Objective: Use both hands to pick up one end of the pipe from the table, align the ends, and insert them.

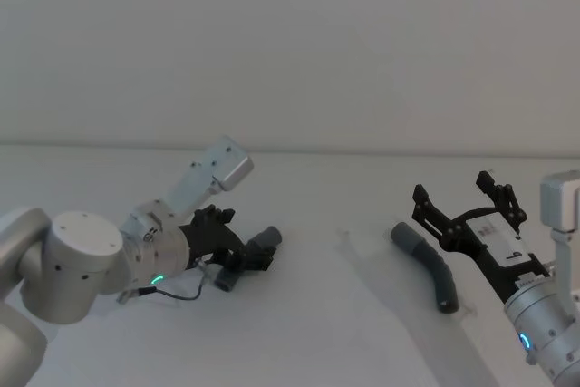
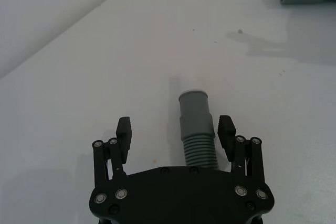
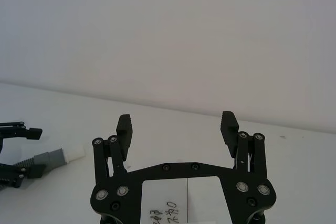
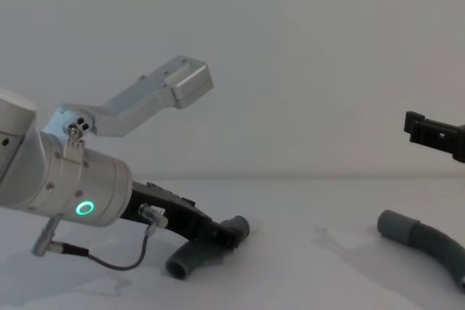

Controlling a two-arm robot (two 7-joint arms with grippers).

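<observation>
Two dark-grey ribbed pipe pieces lie on the white table [image 1: 344, 333]. The left piece [image 1: 269, 238] [image 4: 190, 256] lies between the fingers of my left gripper [image 1: 245, 246] [image 2: 175, 128], which is open and straddles it. In the left wrist view its cuff [image 2: 195, 116] points away from the palm; one finger [image 2: 226, 128] is close beside it and the other stands well off. The right wrist view shows that cuff's whitish tip [image 3: 73, 152]. The right piece [image 1: 426, 265] [image 4: 429, 241] lies free. My right gripper [image 1: 451, 186] [image 3: 177, 123] hovers open just right of and above it.
A pale wall rises behind the table's far edge [image 1: 344, 151]. A bare stretch of table separates the two pieces. The left arm's silver body with its green ring [image 4: 86, 208] bulks at the near left; a thin cable [image 4: 116, 263] hangs from it.
</observation>
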